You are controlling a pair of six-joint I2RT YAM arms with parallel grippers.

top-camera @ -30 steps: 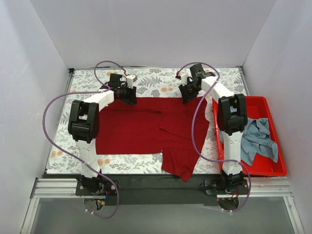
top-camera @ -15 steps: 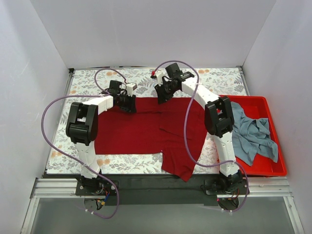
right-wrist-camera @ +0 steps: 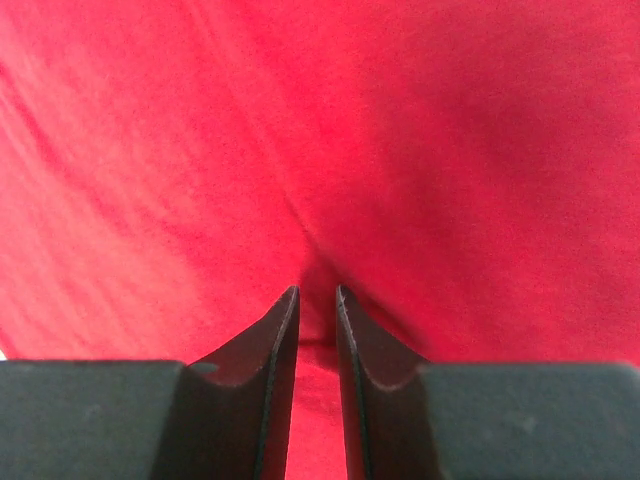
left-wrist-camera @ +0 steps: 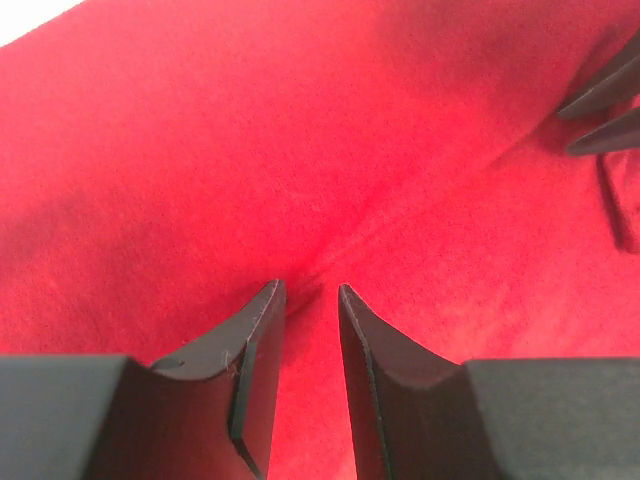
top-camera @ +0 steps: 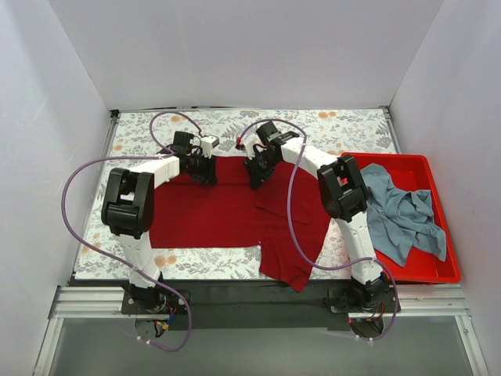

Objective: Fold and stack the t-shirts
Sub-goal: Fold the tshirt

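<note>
The right gripper (right-wrist-camera: 317,294) has swept left along the far edge and now sits near the left gripper (left-wrist-camera: 310,293). Both have their jaws slightly open over the dark red t-shirt (top-camera: 227,207), spread mid-table (top-camera: 344,125). That looks like the cloth being smoothed flat. The grey-blue t-shirt (top-camera: 403,219) waits in the red bin (top-camera: 438,276) at the right.
</note>
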